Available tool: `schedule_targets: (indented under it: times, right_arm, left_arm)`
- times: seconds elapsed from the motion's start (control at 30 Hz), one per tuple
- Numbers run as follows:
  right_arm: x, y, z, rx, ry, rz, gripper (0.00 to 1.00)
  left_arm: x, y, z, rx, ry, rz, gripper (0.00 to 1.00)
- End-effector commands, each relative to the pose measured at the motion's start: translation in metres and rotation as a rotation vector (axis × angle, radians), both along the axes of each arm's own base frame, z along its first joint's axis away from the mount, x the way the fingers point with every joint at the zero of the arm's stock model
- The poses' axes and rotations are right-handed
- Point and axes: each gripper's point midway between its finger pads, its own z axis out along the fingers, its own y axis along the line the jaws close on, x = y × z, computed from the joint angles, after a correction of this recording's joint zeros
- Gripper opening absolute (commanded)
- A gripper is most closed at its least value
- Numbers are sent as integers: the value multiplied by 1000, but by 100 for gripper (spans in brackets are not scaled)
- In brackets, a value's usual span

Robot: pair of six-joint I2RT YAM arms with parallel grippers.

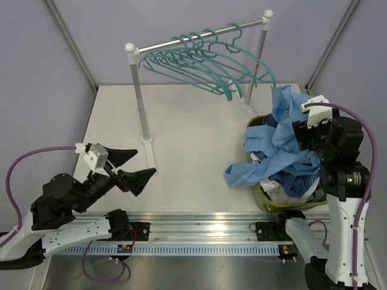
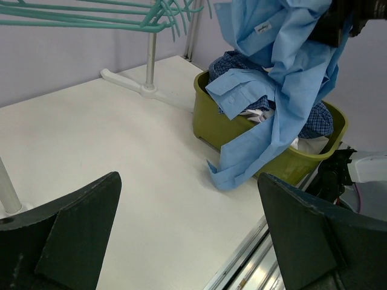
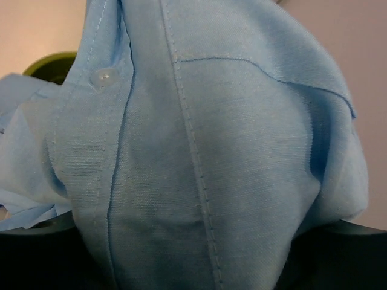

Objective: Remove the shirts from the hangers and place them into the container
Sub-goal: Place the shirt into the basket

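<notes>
Left claw (image 2: 188, 181) aloft, agape | right claw (image 1: 306, 136) aloft, seemingly gripping shirt (image 1: 283, 152)

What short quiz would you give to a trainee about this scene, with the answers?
1. True or false: all the hangers are bare.
2. Which one holds the light blue shirt? A. left gripper B. right gripper
3. Fill in: one sleeve hangs out of the container onto the ____.
Key: 1 true; 2 B; 3 table.
</notes>
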Motion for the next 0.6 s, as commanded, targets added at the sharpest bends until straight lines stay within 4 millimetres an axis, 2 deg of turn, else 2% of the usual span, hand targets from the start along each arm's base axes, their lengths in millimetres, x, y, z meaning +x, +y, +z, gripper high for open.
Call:
schedule_targets:
  times: [0.0,0.03,0.07,0.1,0.13,0.2,0.27,0.37,0.4,0.43,0.57]
  right_arm:
    - [12,3,-31,28,50,19,0]
    - [17,8,-50,49,107,46,0]
    - [17,22,-82,86,193,120,0]
    - [18,28,-101,106,248,154,0]
    - [17,34,-119,123,304,189,0]
    - [9,51,-168,195,465,279,0]
    - [0,59,-207,249,578,312,0]
    - [-9,57,-258,289,715,313,0]
    - [-12,57,-272,296,766,324,0]
    - [-15,54,-277,306,797,324,1]
    - [-25,54,-283,317,892,358,9]
  left_arm:
    - [0,5,-1,-16,10,11,99]
    - [-1,5,-2,-19,13,9,99]
    - [-2,5,-4,-20,18,6,99]
    - [-2,5,-5,-23,20,6,99]
    - [-3,6,-6,-24,22,4,99]
    - [-3,5,-9,-22,29,4,99]
    - [-3,6,-10,-25,32,5,99]
    - [-2,6,-11,-25,30,7,99]
    - [-2,5,-13,-20,31,9,99]
    - [-1,5,-13,-19,30,9,99]
    - [-1,2,-15,-10,22,6,99]
